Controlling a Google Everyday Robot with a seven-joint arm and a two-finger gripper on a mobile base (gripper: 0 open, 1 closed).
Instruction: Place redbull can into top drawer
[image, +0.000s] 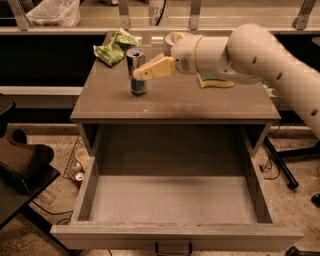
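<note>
Redbull can (134, 59) stands upright on the bench (175, 104), left of centre in your view and toward the back half. Its silver pull-tab top faces up and there is a blue band near the base. It is on the bench top, not in the top drawer.

Gripper (141, 74) is at the can's mid-height, coming in from the right of the view, with its tan tip overlapping the can's front face. It is touching or just beside the can; you can't confirm contact from this angle. You also can't tell whether the gripper is apart or clamped, because the can hides its far side.

The white arm (260, 50) enters from the right edge and crosses over the back right of the bench.

Top drawer (86, 192) is pulled out below the bench top, toward the camera. You can see its pale flat floor and low side walls. Its dark handle (173, 248) sits centred on the front panel.

Other items:
- Crumpled green bag (114, 47): back left of the bench, just behind and left of the can.
- Yellow sponge (216, 81) with a green top: right of centre, partly hidden by the arm.
- White plastic bag (54, 12): on the ledge behind the bench, top left.
- Small cans (77, 172): on the floor, left of the drawer.
</note>
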